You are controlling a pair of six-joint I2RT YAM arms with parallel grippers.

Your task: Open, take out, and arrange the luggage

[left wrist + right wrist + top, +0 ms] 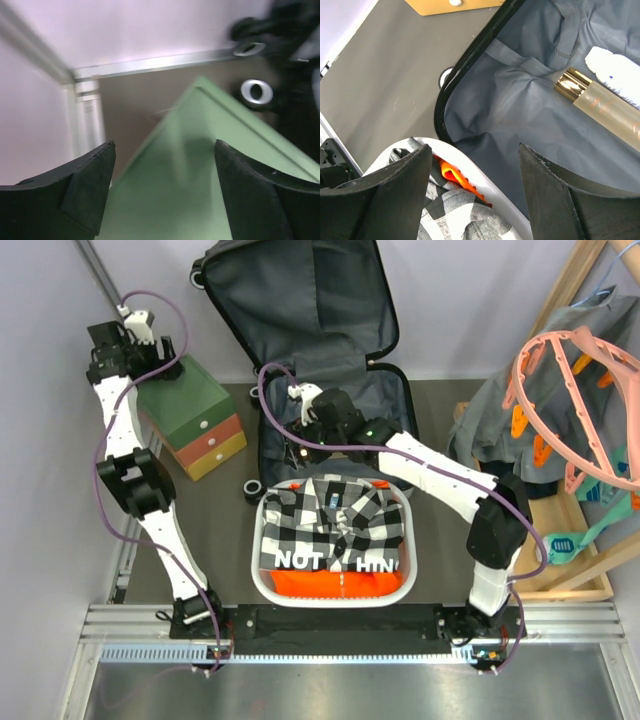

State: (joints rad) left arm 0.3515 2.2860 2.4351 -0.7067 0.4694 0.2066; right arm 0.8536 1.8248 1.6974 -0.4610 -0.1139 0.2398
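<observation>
The right gripper (475, 150), jaws apart and empty, hangs over the open luggage (520, 120); the gold-capped bottle (607, 107) lies slantwise just beyond; the left gripper (165, 145), likewise open, sits well away.

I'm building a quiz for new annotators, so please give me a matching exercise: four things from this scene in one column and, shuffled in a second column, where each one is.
Things
1. black-and-white checked fabric shirt
2. gold-capped translucent bottle
3. green-topped stack of coloured boxes
4. white perforated plastic basket

Places
A. beneath the open left pincer
B. on the near side of the open small hard-shell suitcase, between the arms
C. on top inside the basket
D. lying on the suitcase's grey lining

Pairs: 1-C, 2-D, 3-A, 4-B
</observation>
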